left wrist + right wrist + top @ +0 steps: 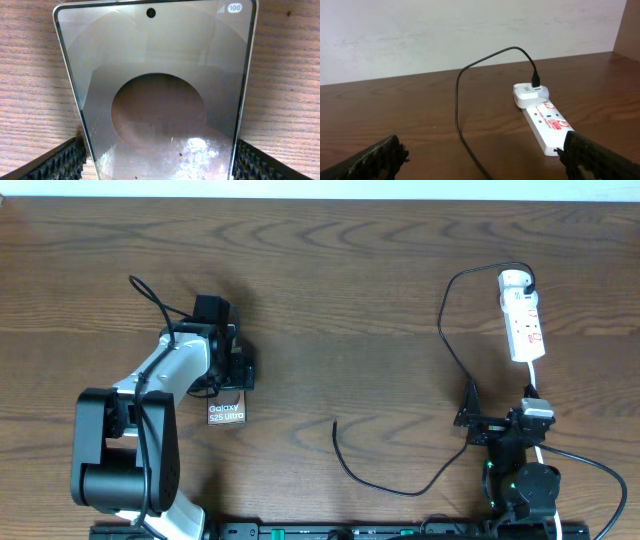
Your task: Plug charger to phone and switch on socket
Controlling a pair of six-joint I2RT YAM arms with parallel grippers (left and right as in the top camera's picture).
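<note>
The phone (227, 415) lies flat on the wooden table at the left, its white lettering showing. My left gripper (230, 383) is over it and open around its two long edges; in the left wrist view the glossy phone (155, 75) fills the space between the finger pads of the left gripper (157, 157). The white socket (523, 320) lies at the far right, with the charger (443, 340) plugged in at its rounded end. The cable runs down the table to its free plug tip (335, 423). My right gripper (468, 417) is open and empty, above the cable (457, 100) and near the socket (545, 120).
A white adapter (527, 92) sits in the socket's far end. The socket's white cord (535, 380) runs toward the right arm's base. A pale wall (445, 35) stands behind the table's far edge.
</note>
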